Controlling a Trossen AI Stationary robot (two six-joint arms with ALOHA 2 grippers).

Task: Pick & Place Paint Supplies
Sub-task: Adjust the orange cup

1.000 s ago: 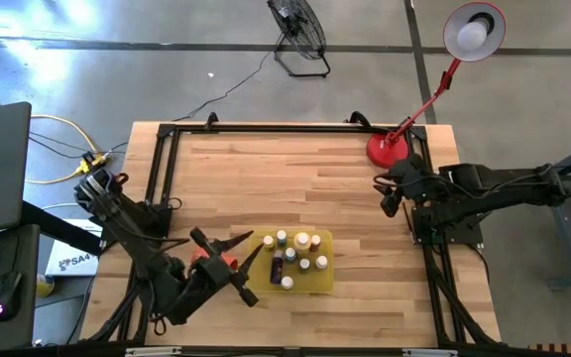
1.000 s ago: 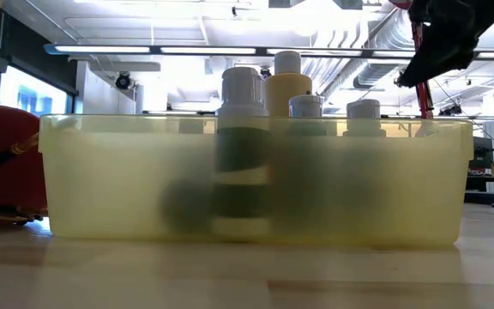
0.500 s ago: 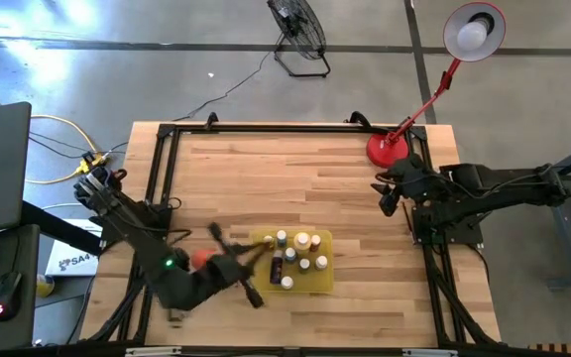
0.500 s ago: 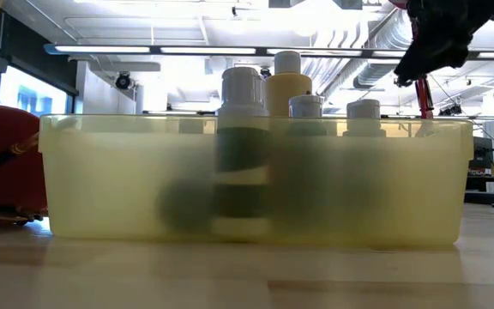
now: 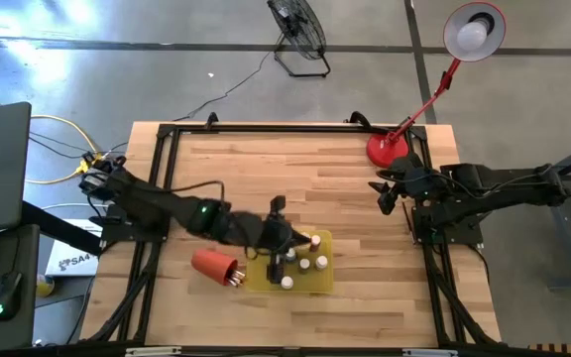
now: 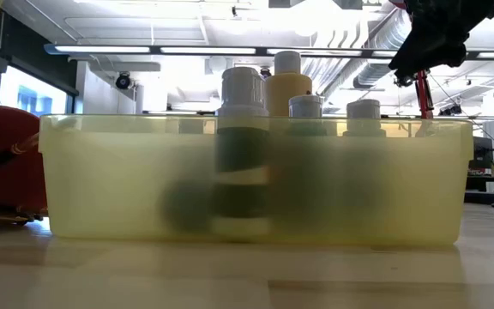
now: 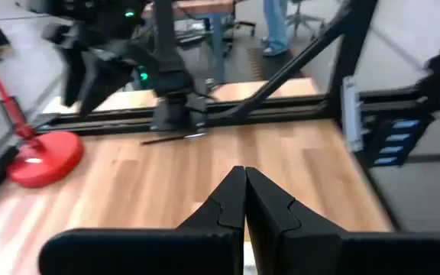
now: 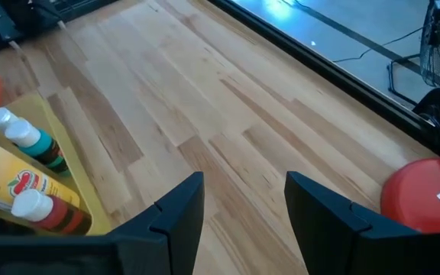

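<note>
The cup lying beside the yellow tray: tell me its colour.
Red. The cup lies tipped on its side; the high view shows it best.

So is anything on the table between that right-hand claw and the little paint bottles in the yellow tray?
Nothing visible blocks it. The right gripper hangs open near the red lamp base, and only bare wooden table lies between it and the paint bottles in the yellow tray. The left gripper, shut, hovers over the tray's opposite side.

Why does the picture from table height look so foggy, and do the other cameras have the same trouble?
Low view: the translucent yellow plastic tray fills the frame, its wall misting the small pale-capped paint bottles behind; ceiling lights glare above. High view: evenly lit and sharp. Left wrist view: soft, the shut left gripper looming near. Right wrist view: clear, sunlight on the floor beyond.
</note>
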